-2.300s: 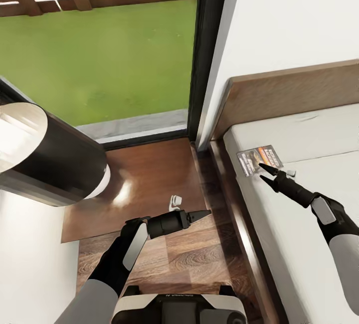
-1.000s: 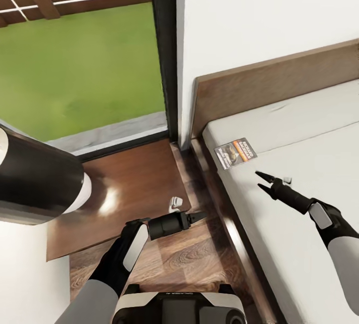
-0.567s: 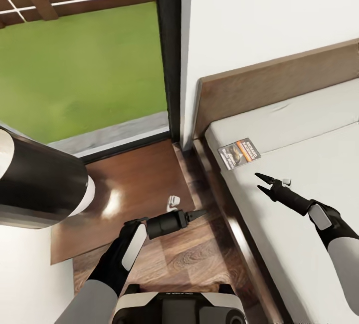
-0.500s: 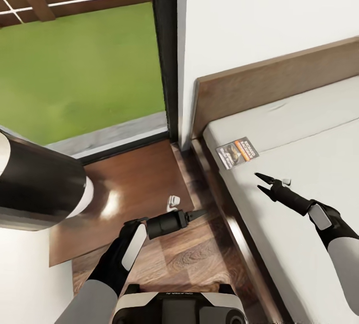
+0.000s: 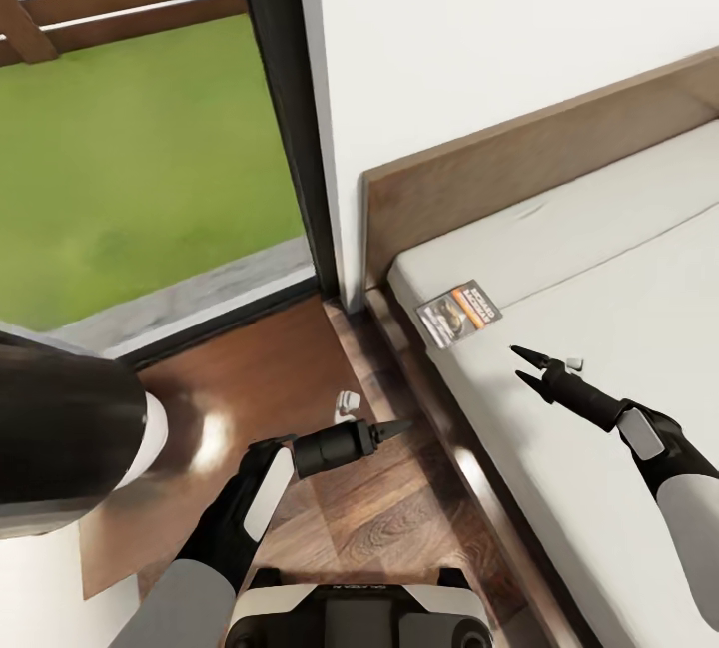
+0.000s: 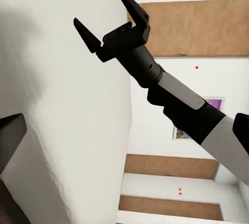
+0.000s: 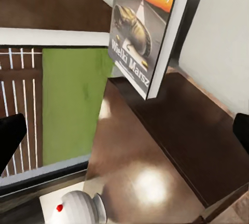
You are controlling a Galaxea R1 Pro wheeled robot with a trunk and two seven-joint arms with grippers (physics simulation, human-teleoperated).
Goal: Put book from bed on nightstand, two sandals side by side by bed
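Right wrist view reads the book (image 7: 142,32) cover: "Wielki Marsz".

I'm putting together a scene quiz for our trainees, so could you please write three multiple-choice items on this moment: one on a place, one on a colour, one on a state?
1. Where does the book lie?
A. on the bed's mattress near the headboard
B. on the nightstand
C. on the floor

2. What colour is the band on the book's cover?
A. green
B. orange
C. blue

3. How is the right gripper?
A. shut on the book
B. shut, empty
C. open, empty

Answers: 1 A, it rests at the mattress corner. 2 B, the right wrist view shows orange. 3 C, its fingers are spread short of the book.
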